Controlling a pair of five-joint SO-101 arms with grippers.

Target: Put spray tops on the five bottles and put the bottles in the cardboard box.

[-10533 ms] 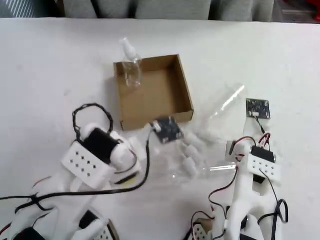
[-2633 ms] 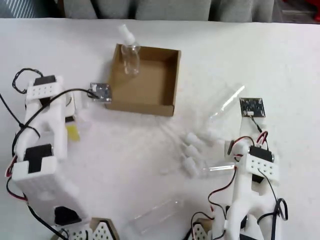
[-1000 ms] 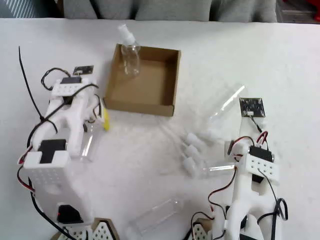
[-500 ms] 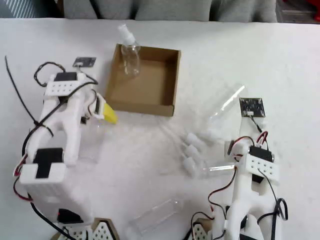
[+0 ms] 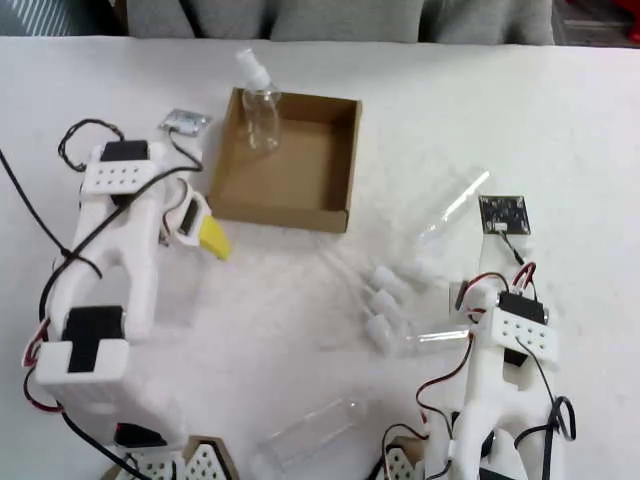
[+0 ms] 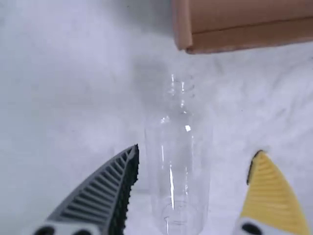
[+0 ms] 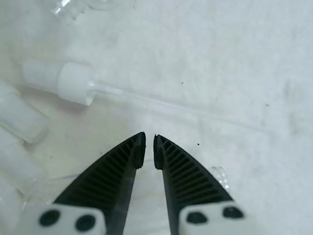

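A clear bottle without a top [image 6: 178, 166] lies on the white table just short of the cardboard box's corner [image 6: 234, 24]. My left gripper [image 6: 195, 154] is open, its grey and yellow fingers on either side of that bottle. From above, its yellow finger [image 5: 213, 236] is just short of the box's near left corner. A bottle with a spray top [image 5: 258, 100] leans at the box's far left corner. My right gripper [image 7: 147, 152] is shut on nothing, just short of a spray top with a long tube [image 7: 73, 83].
Several loose spray tops [image 5: 385, 300] lie mid-table, left of the right arm [image 5: 505, 335]. One bare bottle [image 5: 455, 205] lies right of the box and another [image 5: 310, 430] near the front edge. Open table lies behind the box.
The left arm left the middle of the table and now stands left of the box, which was shifted and turned. In the last second its wrist turned a little. The right arm kept still.
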